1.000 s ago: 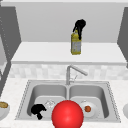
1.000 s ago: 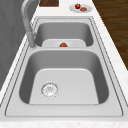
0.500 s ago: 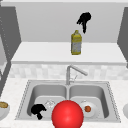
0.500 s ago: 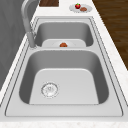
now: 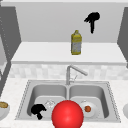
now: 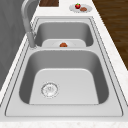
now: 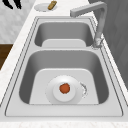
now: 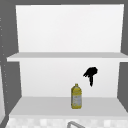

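Note:
A yellow bottle (image 5: 76,43) (image 8: 76,97) stands upright on the lower white shelf (image 5: 45,53) above the sink. My right hand (image 5: 93,18) (image 8: 91,74) hangs in the air above and to the right of the bottle, apart from it, one finger pointing down and the others to the left, holding nothing. My left hand (image 5: 38,110) floats low at the front of the left basin, fingers relaxed and empty; its fingertips (image 7: 12,3) hang down in the right side view. A red ball (image 5: 67,115) sits at the bottom centre of the front view.
The double sink (image 5: 27,86) has a faucet (image 5: 73,72) at the back centre. A white plate (image 7: 75,98) with a small orange item (image 7: 65,88) lies in the right basin. A plate (image 5: 3,108) stands on the left counter, a plate with red fruit (image 6: 78,6) on the right.
My right hand has risen from the bottle's top and drifted up and to the right, away from it. The bottle stays on the shelf. The left hand has not moved.

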{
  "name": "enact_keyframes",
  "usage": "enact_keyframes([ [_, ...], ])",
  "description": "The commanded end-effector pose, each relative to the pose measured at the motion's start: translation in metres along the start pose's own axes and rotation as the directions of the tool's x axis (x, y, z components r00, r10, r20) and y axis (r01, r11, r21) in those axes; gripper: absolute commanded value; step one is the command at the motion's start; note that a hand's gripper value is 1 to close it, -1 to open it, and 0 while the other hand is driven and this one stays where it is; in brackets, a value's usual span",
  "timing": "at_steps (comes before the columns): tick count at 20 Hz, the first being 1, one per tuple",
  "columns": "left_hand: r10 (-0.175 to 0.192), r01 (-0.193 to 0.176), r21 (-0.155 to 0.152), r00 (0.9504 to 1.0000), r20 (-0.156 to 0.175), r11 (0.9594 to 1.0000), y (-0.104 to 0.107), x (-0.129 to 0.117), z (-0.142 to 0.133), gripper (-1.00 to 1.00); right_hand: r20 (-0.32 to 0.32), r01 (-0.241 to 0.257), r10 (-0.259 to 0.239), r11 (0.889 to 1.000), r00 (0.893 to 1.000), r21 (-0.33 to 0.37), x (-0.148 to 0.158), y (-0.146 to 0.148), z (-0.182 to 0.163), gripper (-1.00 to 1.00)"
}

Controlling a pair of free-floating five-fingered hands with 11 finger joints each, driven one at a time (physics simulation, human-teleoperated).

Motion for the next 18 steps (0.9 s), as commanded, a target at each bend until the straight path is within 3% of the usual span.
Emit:
enact_keyframes([
  [1, 0.0, 0.0, 0.0, 1.0, 0.0, 1.0, 0.0, 0.0, 0.0, 0.0, 0.006, 0.021, -0.021, 1.0, 1.0, -0.009, -0.018, 0.014, 0.021, -1.0],
  [18, 0.0, 0.0, 0.0, 1.0, 0.0, 1.0, 0.0, 0.0, 0.0, 0.0, -0.029, 0.022, -0.023, 0.998, 0.999, -0.053, -0.048, 0.087, 0.123, -1.0],
])
